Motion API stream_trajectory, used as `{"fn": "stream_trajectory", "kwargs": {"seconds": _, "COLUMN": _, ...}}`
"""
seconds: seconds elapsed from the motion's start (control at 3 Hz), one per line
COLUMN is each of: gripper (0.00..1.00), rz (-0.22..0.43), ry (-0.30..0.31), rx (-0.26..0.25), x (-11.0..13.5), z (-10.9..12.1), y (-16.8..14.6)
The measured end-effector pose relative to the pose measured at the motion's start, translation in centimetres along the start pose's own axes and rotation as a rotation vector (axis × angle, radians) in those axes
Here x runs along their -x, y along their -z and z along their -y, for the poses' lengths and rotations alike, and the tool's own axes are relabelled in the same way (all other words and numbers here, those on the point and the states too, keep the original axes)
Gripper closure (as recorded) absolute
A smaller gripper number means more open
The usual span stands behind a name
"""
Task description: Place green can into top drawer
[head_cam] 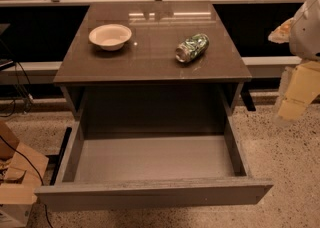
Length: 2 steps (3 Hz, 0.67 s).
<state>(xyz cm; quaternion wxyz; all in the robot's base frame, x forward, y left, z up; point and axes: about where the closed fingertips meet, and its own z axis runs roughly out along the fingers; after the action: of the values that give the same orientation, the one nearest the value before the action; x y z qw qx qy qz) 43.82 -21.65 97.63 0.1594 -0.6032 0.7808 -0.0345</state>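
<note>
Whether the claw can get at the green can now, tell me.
Probably yes: the claw hangs right of the cabinet, the green can lies on its top, nothing between them; the bowl sits well left.

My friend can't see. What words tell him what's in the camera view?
A green can lies on its side on the cabinet top, right of a cream bowl; the top drawer below stands open. The robot's pincer hangs at the right edge, away from the can.
</note>
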Motion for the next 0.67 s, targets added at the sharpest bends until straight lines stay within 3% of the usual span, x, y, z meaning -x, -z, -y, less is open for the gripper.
{"fn": "stream_trajectory", "kwargs": {"seconds": 0.67, "gripper": 0.0, "rz": 0.06, "ry": -0.036, "rx": -0.018, "x": 2.2, "z": 0.8, "y": -1.8}}
